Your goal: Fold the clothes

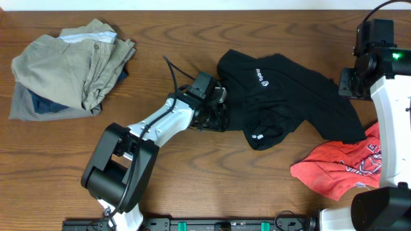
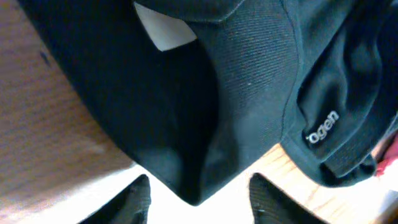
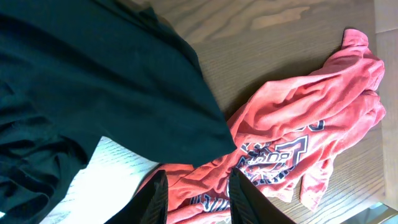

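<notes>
Left claw [image 2: 199, 186] open, fingers spread at left edge of black shirt [image 1: 289, 90], crumpled at middle of counter [image 1: 192, 38]. Right claw [image 3: 199, 179] open by right end of black shirt, near right. Pile of khaki and blue garments [image 1: 70, 67] far left.

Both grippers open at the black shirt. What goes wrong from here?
1. The black shirt is crumpled, and the left gripper straddles a bunched fold. Closing there may pinch several layers instead of one clean edge.
2. The shirt's corner lies over the red tee, right by the open right gripper. A grasp there might catch both garments or drag the tee along.
</notes>
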{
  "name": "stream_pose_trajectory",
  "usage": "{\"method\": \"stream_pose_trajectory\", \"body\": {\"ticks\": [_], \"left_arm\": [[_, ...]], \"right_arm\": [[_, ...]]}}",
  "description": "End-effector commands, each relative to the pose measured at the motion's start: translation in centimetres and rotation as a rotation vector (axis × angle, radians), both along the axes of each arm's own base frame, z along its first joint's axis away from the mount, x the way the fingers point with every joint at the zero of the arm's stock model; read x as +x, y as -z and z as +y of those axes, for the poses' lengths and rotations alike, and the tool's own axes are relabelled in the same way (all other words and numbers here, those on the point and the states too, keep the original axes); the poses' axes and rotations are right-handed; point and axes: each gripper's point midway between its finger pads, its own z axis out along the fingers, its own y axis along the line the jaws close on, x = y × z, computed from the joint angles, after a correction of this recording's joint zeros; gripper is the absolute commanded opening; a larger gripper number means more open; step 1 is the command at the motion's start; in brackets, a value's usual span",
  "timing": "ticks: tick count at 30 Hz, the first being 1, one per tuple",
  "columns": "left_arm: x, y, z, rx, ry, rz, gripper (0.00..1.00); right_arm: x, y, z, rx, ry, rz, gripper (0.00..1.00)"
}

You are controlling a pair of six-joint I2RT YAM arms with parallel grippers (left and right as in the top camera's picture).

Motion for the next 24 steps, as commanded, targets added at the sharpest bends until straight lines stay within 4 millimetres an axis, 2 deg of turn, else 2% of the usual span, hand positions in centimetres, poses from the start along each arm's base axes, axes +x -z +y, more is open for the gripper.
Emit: {"method": "stream_pose_trajectory", "body": {"ticks": [1, 4, 9, 12, 13, 15, 17, 20, 24], "left_arm": [[0.0, -0.2, -0.6, -0.001, 0.016, -0.019, 0.54], [0.2, -0.2, -1.1, -0.007, 0.025, -0.038, 0.45], [-0.1, 0.2, -1.9, -0.011, 0.043, -0.044, 0.07], [-0.3, 0.5, -1.8, 0.002, 0.072, -0.048, 0.06], [0.0, 0.8, -1.2, 0.033, 0.065, -0.06, 0.06], [1.6, 0.9, 1.7, 0.159, -0.003, -0.11, 0.06], [3.9, -0.2, 5.4, 0.277, -0.08, -0.178, 0.06], [7.5, -3.9, 11.1, 0.367, -0.214, -0.274, 0.06], [11.4, -9.9, 17.9, 0.331, -0.43, -0.374, 0.08]], "right_arm": [[0.1, -0.7, -0.2, -0.001, 0.019, -0.024, 0.31], [0.1, -0.7, -0.2, -0.001, 0.019, -0.024, 0.31], [0.0, -0.7, -0.2, -0.001, 0.019, -0.023, 0.31], [0.0, -0.6, -0.2, -0.001, 0.019, -0.021, 0.31], [0.0, -0.6, -0.2, -0.001, 0.019, -0.02, 0.31], [0.0, -0.6, -0.2, -0.001, 0.019, -0.02, 0.31], [-0.1, -0.6, -0.2, -0.001, 0.019, -0.017, 0.31], [-0.1, -0.6, -0.2, 0.0, 0.019, -0.018, 0.31], [-0.1, -0.6, -0.2, 0.0, 0.019, -0.018, 0.31]]}}
